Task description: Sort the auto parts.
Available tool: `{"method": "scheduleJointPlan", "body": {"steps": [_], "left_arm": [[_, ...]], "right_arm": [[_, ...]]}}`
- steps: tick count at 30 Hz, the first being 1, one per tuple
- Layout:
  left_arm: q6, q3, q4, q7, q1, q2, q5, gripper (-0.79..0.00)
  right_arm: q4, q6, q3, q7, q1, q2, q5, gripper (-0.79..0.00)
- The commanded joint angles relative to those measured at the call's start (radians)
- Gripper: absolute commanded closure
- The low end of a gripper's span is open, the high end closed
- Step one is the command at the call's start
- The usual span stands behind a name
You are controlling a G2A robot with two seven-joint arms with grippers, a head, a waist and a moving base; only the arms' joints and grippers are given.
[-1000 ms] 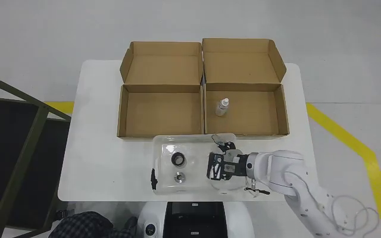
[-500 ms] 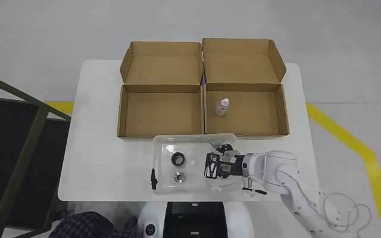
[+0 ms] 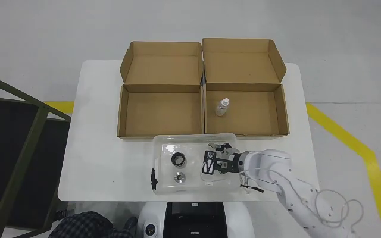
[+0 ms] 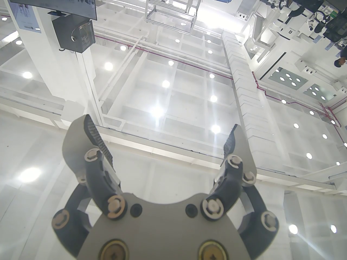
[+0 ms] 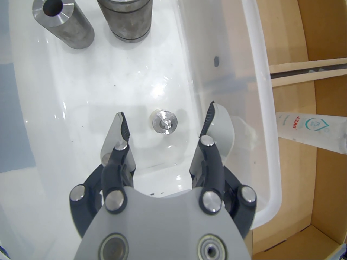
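A small round metal stud (image 5: 164, 122) stands on the floor of the clear plastic bin (image 5: 260, 87), in the bin's right half. The right hand (image 5: 166, 113) is above the bin with the stud below its two fingers. The fingers are spread apart, touch the stud on neither side and grip nothing. The fingertips do not reach the bin floor.

Two larger parts stand upright in the left half of the same bin, well apart from the stud. One is a wide dark bearing (image 5: 126, 9) with a hollow core. Just beside it, nearer the robot, is a slimmer steel sleeve (image 5: 63, 20) with a bore through its middle. The two do not touch.

The bin sits at the near edge of the white desk (image 3: 101, 149). Behind it, two open cardboard boxes lie side by side with their lids folded back. The left box (image 3: 161, 113) has nothing in it. The right box (image 3: 256, 113) holds a small clear bottle (image 3: 221, 106) near its left wall.

The left hand (image 4: 161, 125) points up at the ceiling, fingers wide apart and nothing between them.
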Motion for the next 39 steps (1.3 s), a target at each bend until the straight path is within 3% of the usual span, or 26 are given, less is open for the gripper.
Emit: {"method": "scheduleJointPlan", "body": {"steps": [1, 11, 15, 18, 19, 28, 39], "left_arm": [[0.000, 0.000, 0.000, 0.000, 0.000, 0.000, 0.000, -0.785], [0.000, 0.000, 0.000, 0.000, 0.000, 0.000, 0.000, -0.785], [0.000, 0.000, 0.000, 0.000, 0.000, 0.000, 0.000, -0.785], [0.000, 0.000, 0.000, 0.000, 0.000, 0.000, 0.000, -0.785], [0.000, 0.000, 0.000, 0.000, 0.000, 0.000, 0.000, -0.785], [0.000, 0.000, 0.000, 0.000, 0.000, 0.000, 0.000, -0.785], [0.000, 0.000, 0.000, 0.000, 0.000, 0.000, 0.000, -0.785]], "right_arm": [[0.003, 0.005, -0.006, 0.009, 0.003, -0.001, -0.005, -0.416], [0.022, 0.027, -0.032, 0.032, 0.021, -0.009, -0.016, -0.323], [0.030, 0.033, -0.039, 0.035, 0.029, -0.012, -0.017, -0.249], [0.033, 0.033, -0.041, 0.038, 0.034, -0.013, -0.017, -0.111], [0.032, 0.031, -0.041, 0.039, 0.035, -0.014, -0.016, 0.000], [-0.012, 0.013, -0.033, 0.035, 0.021, -0.011, -0.002, 0.000], [-0.057, -0.062, 0.045, -0.134, -0.020, 0.003, 0.112, 0.000]]}}
